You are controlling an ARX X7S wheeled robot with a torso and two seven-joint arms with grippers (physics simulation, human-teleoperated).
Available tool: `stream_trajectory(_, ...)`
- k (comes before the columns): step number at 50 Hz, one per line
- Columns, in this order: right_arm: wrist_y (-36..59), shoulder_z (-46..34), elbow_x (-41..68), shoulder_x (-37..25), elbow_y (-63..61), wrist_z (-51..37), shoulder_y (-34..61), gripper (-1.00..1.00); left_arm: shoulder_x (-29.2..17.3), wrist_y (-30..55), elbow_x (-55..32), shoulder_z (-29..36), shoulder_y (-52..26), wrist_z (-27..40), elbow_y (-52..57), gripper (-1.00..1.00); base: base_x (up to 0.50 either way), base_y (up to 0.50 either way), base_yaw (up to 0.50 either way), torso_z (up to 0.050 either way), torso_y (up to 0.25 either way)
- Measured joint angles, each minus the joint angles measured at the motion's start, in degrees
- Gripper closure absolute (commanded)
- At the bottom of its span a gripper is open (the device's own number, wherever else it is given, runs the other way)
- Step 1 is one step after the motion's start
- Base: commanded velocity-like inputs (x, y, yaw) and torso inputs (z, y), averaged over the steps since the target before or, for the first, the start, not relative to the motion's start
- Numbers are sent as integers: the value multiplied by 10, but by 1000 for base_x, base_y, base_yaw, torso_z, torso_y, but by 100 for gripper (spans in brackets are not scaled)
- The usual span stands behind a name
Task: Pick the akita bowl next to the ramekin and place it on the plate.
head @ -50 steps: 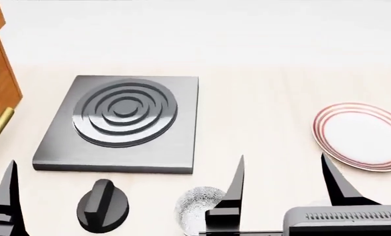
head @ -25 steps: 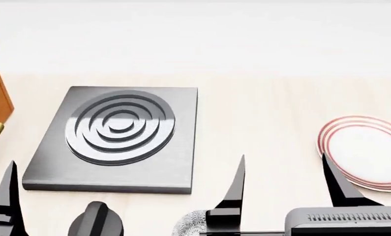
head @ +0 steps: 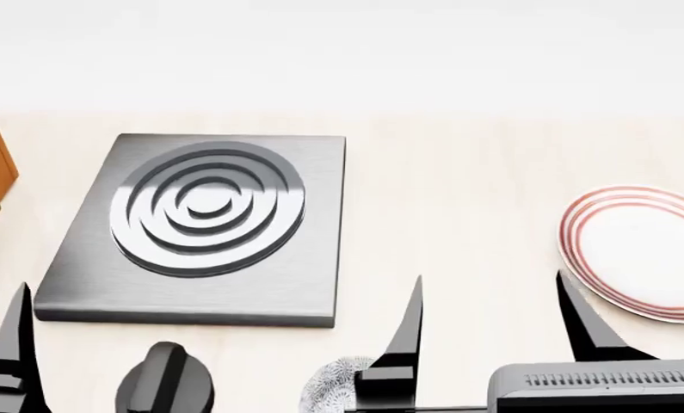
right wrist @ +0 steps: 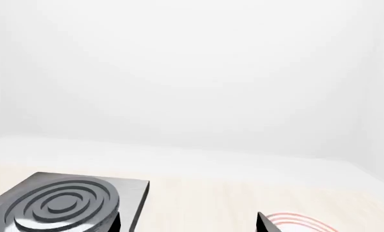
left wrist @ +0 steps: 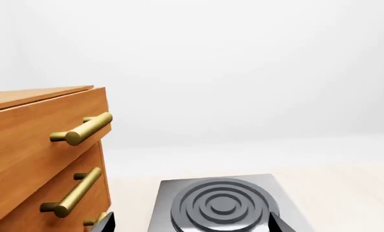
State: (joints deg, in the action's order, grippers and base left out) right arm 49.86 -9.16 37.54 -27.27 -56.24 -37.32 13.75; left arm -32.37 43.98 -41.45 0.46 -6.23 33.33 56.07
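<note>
A grey-and-white patterned bowl [head: 332, 385] peeks in at the bottom edge of the head view, partly hidden behind my right gripper's left finger [head: 402, 344]. The ramekin is out of view, so I cannot tell whether this is the akita bowl beside it. The white plate [head: 646, 254] with red rings lies at the right; its rim [right wrist: 303, 221] also shows in the right wrist view. My right gripper [head: 489, 277] is open and empty above the counter, between bowl and plate. My left gripper [left wrist: 188, 227] is open and empty, facing the burner.
A grey square burner plate [head: 204, 224] with raised rings lies left of centre. A black knob [head: 163, 385] sits in front of it. A wooden drawer cabinet [left wrist: 37, 145] with brass handles stands at the far left. A pale wall runs behind the counter.
The head view has shifted: cabinet and burner slid left, and the bowl and knob dropped toward the bottom edge. Both grippers keep the same pose, open.
</note>
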Motion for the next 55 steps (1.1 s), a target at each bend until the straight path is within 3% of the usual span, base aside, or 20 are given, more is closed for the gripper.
stream_trajectory(55,-18,-14,13,-17,6,-19,0,-100,-15,-16,-10,15,2,13,-11,-100,0,0,0,-3,-171)
